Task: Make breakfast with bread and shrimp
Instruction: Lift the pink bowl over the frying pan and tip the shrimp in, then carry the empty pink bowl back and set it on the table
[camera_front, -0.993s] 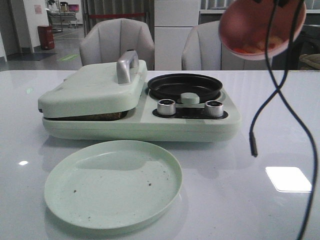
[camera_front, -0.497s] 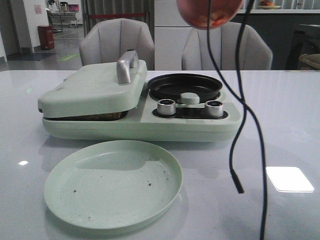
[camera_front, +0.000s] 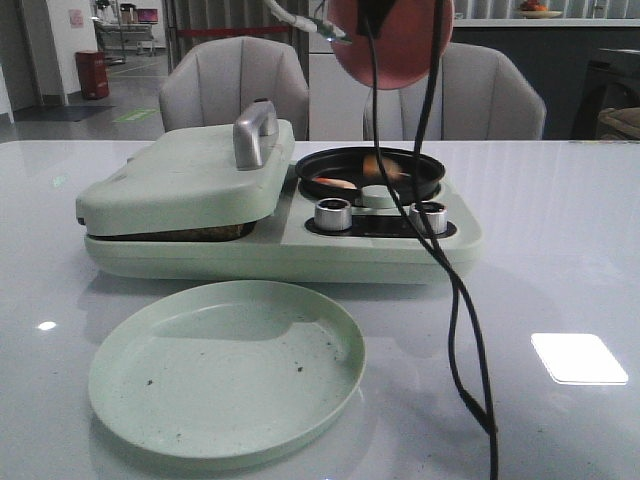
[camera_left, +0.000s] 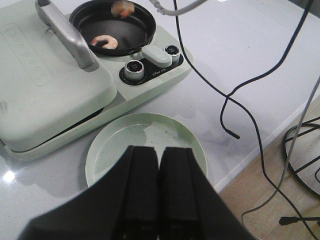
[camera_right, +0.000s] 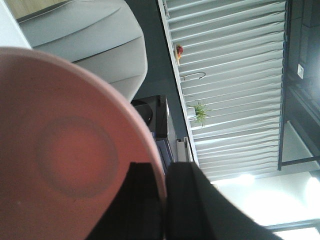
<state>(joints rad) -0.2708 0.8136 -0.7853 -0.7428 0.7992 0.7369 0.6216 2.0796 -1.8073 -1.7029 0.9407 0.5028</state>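
A pink bowl (camera_front: 390, 40) is pinched at its rim by the right pincer (camera_right: 162, 200) and tipped above the pan (camera_front: 370, 172) so shrimp (camera_left: 104, 41) drop in; the left pincer (camera_left: 160, 200) is pressed together, idle.

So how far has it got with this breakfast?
Done: the sandwich press lid is shut, with something brown at its edge, probably bread.

In hand: the right gripper tips a pink bowl over the round black pan, where orange shrimp are landing.

Left: the pale green round plate holds only crumbs, so nothing is served. The left gripper is shut and empty.
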